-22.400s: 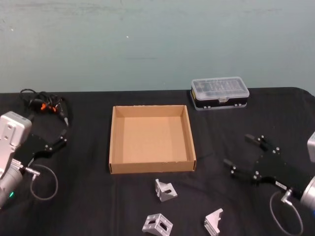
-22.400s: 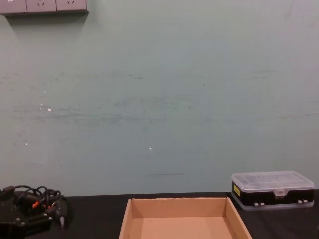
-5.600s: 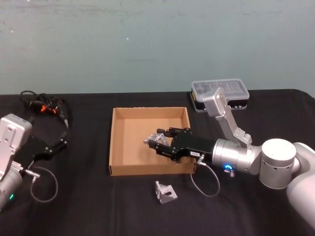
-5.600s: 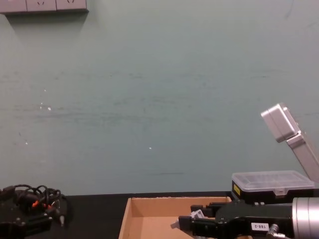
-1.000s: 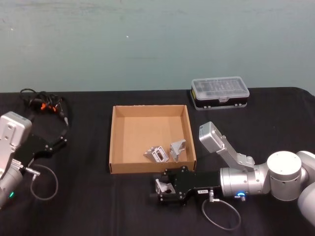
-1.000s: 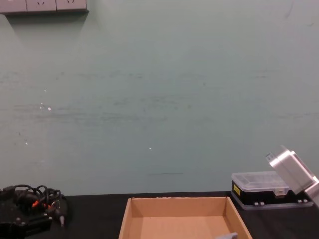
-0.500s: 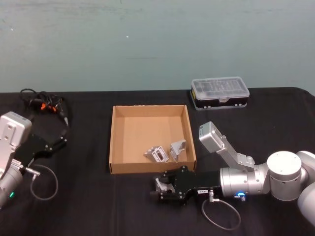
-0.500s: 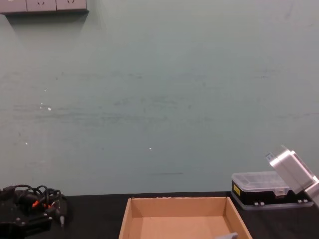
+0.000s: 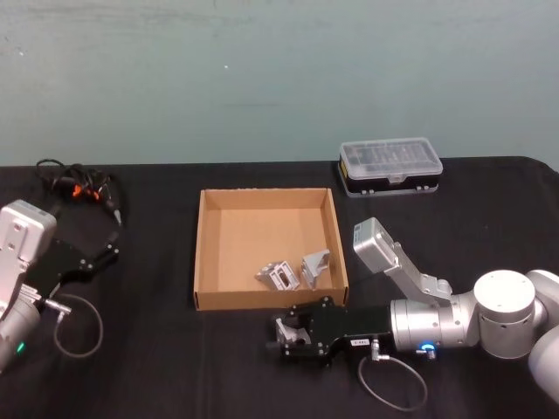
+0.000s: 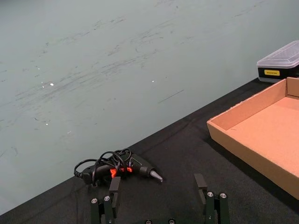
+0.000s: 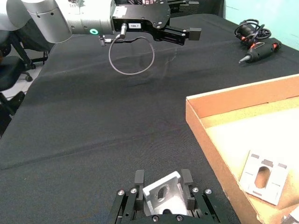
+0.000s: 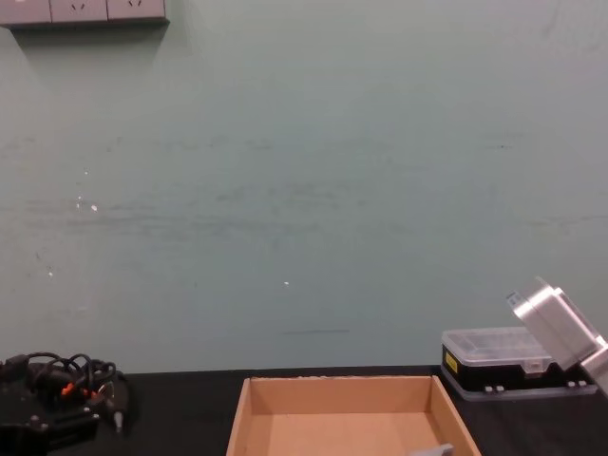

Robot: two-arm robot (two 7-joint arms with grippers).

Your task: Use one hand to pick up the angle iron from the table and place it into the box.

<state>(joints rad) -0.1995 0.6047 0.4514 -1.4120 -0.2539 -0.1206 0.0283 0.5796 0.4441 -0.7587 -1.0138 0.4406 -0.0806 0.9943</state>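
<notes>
A silver angle iron (image 9: pixel 286 331) lies on the black table (image 9: pixel 157 358) just in front of the box's near wall. My right gripper (image 9: pixel 281 337) is shut on it. In the right wrist view the angle iron (image 11: pixel 162 195) sits between the two fingers (image 11: pixel 138 179), which touch both of its sides. The brown cardboard box (image 9: pixel 203 253) holds two more angle irons (image 9: pixel 280 277) in its front right part. Parked at the table's left is my left gripper (image 9: pixel 103 252), and it is open (image 10: pixel 158 185) over bare cloth.
A black case with a clear lid (image 9: pixel 390 165) stands behind the box at the right. A black device with looped cables and orange bits (image 9: pixel 77 187) lies at the back left. My right arm's body (image 9: pixel 454 325) stretches across the front right of the table.
The right gripper's fingers have drawn in on the angle iron in front of the box, and the iron has shifted slightly left. The left arm has not moved.
</notes>
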